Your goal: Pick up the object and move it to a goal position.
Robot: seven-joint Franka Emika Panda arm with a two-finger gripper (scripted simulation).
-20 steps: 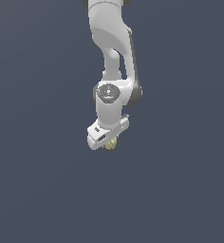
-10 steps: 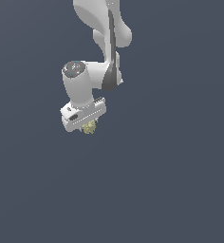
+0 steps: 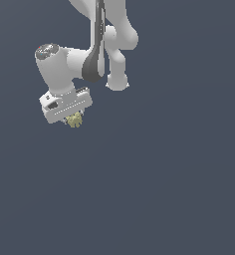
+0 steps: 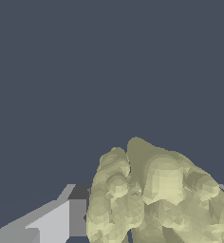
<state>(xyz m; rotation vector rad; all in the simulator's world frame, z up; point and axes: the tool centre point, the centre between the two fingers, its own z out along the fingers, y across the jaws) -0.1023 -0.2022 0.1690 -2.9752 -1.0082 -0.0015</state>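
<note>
The object is a small lumpy yellow-green ball (image 3: 75,119) with a bumpy surface. It sits under the white hand of my gripper (image 3: 74,121), held between the fingers and lifted well off the dark grey floor, at the exterior view's upper left. In the wrist view the ball (image 4: 156,194) fills the space between the fingers, and one grey finger (image 4: 61,220) shows beside it. The fingers themselves are mostly hidden by the hand in the exterior view.
The white arm (image 3: 104,45) reaches down from the top of the exterior view. The plain dark grey floor (image 3: 154,189) spreads all around, with no other object in sight.
The arm has carried the ball toward the exterior view's left and upward. The ball stays in the gripper throughout.
</note>
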